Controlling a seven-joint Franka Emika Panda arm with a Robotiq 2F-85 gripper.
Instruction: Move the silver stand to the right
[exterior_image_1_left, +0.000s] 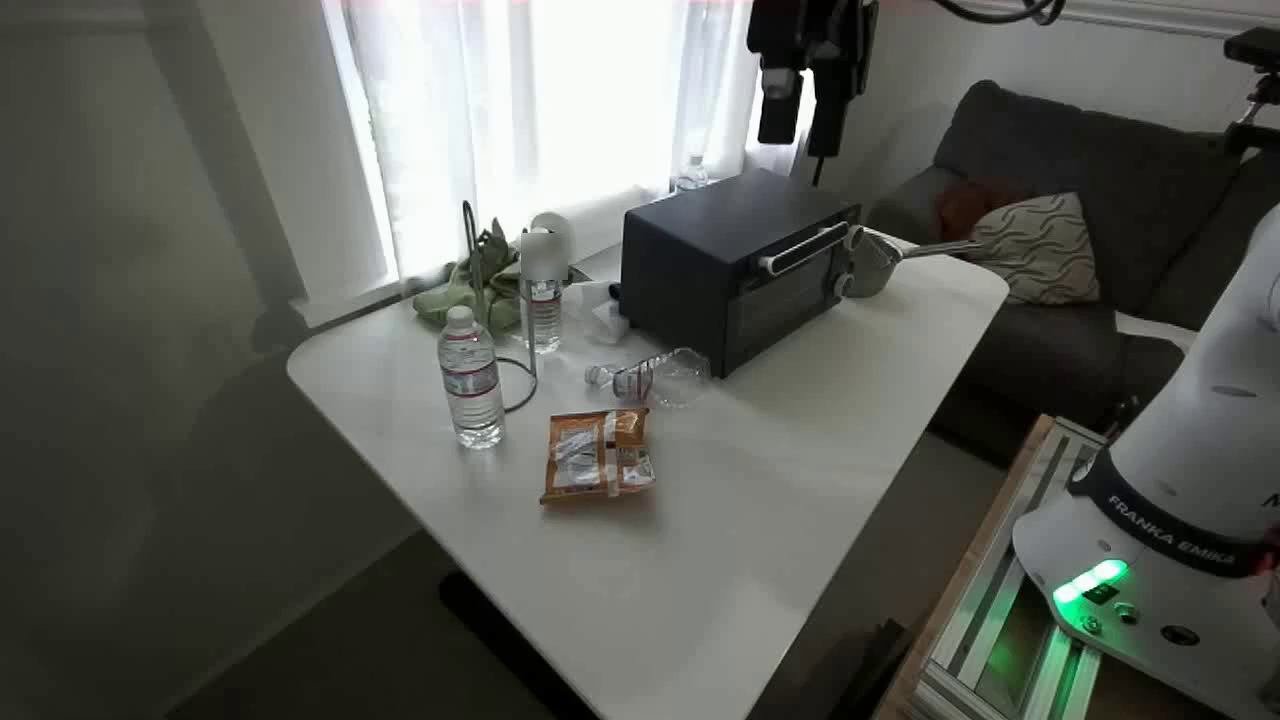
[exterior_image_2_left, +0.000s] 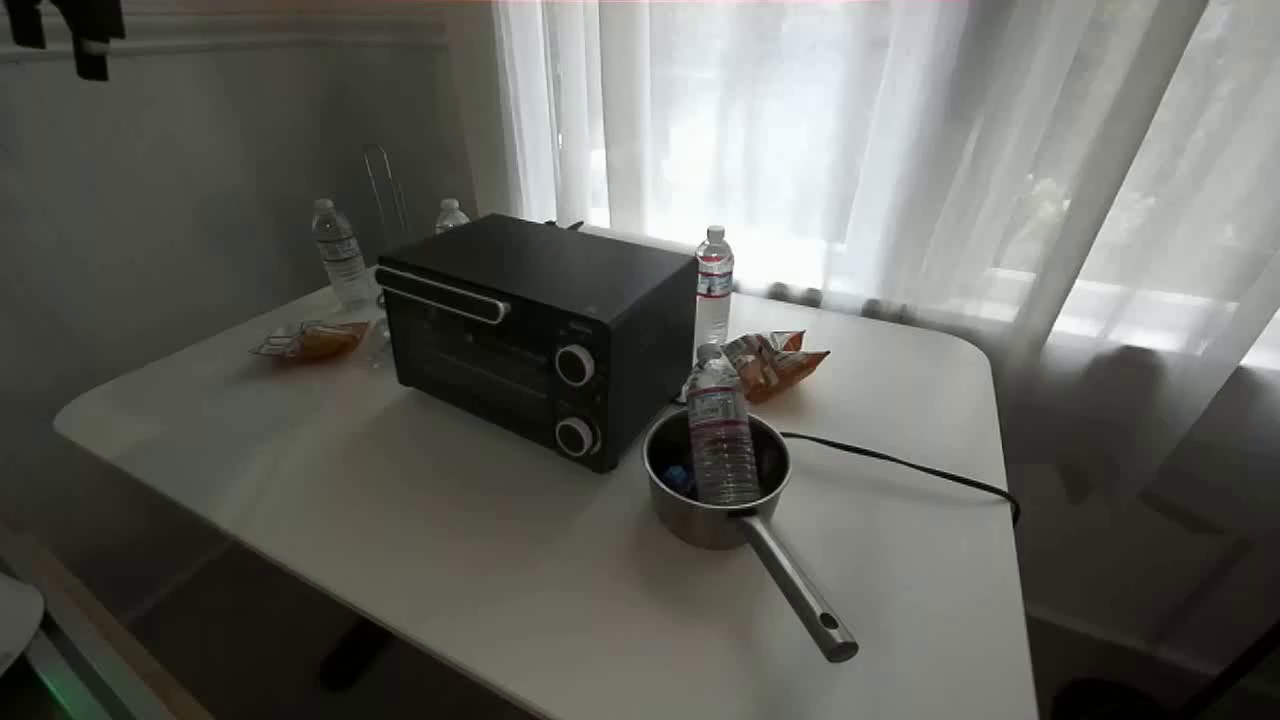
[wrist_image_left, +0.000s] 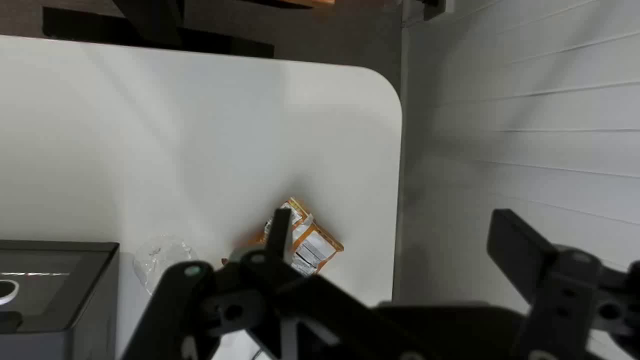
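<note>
The gripper hung high over the table, its fingers spread wide with nothing between them. The silver stand, taken to be the tall wire loop, stood upright on the tabletop between the nearer water bottle and the farther water bottle. Key relation: from the gripper in an exterior view, the stand lay well below and toward picture left; long axis roughly vertical. Single arm, so no choice of side. Judgement: next move needed a sideways traverse plus descent to the upright wires, with a bottle knock the likely risk. Visibility: the toaster oven hid the stand's lower part in an exterior view, only the upper loop showing. A pale cylinder overlapped the rod; couldn't tell if it belonged. Gripper top cropped in both exterior views. Wrist view: gripper body blocked much of the bottom; stand not made out there.
</note>
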